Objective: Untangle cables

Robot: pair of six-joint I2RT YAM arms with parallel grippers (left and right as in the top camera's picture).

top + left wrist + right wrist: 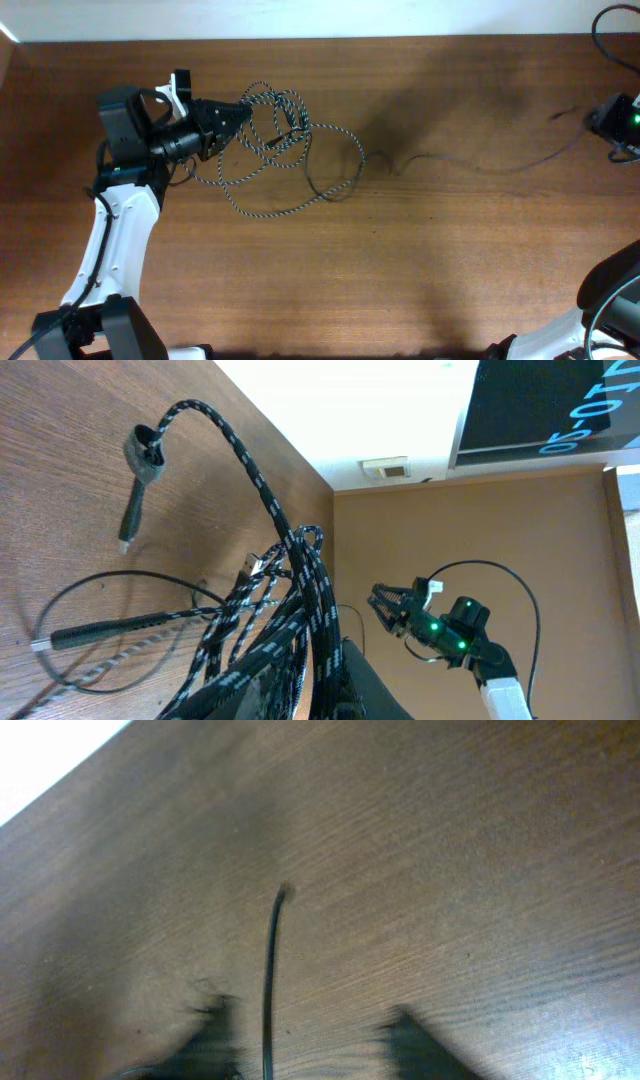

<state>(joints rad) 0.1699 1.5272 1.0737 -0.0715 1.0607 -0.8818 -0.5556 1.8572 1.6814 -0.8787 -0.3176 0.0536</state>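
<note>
Seems the left tool [243, 115] is clamped on the braided cable [290, 130] mid-tangle; right tool [315, 1040] well apart, jaws spread, thin black cable [270, 970] lying between them.

One braided cable [250, 468], speckled black and white, is looping near the table's [420, 280] left end, and one plain black cable [268, 970] is trailing toward its right end, making two in all. Two plug ends [130, 520] are showing above the table, and two grippers are reaching over it: one left gripper [241, 114], one right gripper [383, 603]
</note>
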